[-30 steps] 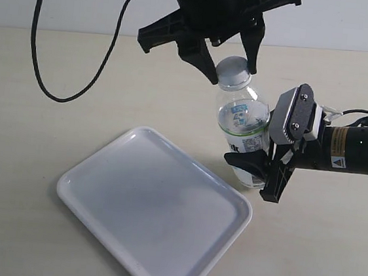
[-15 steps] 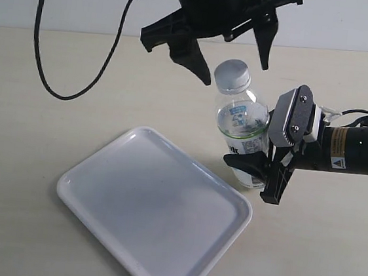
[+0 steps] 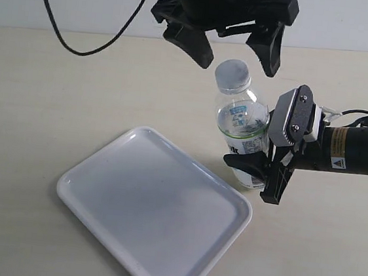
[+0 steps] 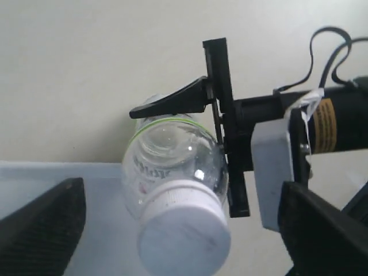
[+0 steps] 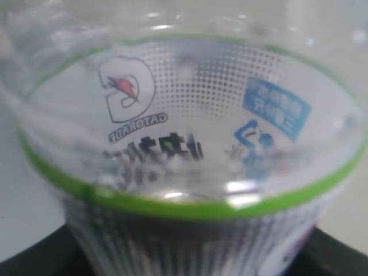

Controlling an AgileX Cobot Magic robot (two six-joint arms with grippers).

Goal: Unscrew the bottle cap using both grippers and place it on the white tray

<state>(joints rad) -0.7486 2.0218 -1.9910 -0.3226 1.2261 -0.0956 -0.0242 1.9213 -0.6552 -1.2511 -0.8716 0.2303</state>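
Change since a second ago: the left tool (image 3: 238,63) has let go of the bottle cap (image 3: 232,73), risen slightly and spread its fingers (image 3: 197,47). The black cable (image 3: 81,53) behind it has swung with the move. Bottle, tray and right tool are where they were.

Nearest in the exterior view: the white tray (image 3: 150,213) lies flat on the table (image 3: 42,110), turned at an angle to the table edge.

Just beyond the tray's far right rim stands the bottle (image 3: 242,118), roughly upright on the table. Whether its base touches the rim cannot be told.

The right tool (image 3: 262,143) comes in sideways from the right and is clamped on the bottle's lower, labelled part, one black finger on each side. Its body carries the grey plate (image 3: 291,116); the orange label (image 3: 338,146) sits on the arm behind it. The right wrist view is filled by the clear bottle wall and its green band (image 5: 172,207), pressed close to the camera.

The bottle cap is on the bottle's neck, seated straight, well apart from the tray surface.

Farthest: the left tool hangs above the cap with its jaws wide apart, one finger to each side of the cap and neither touching it. The left wrist view shows the cap (image 4: 183,236) centred between the two dark fingers (image 4: 40,230), with clear gaps on both sides.
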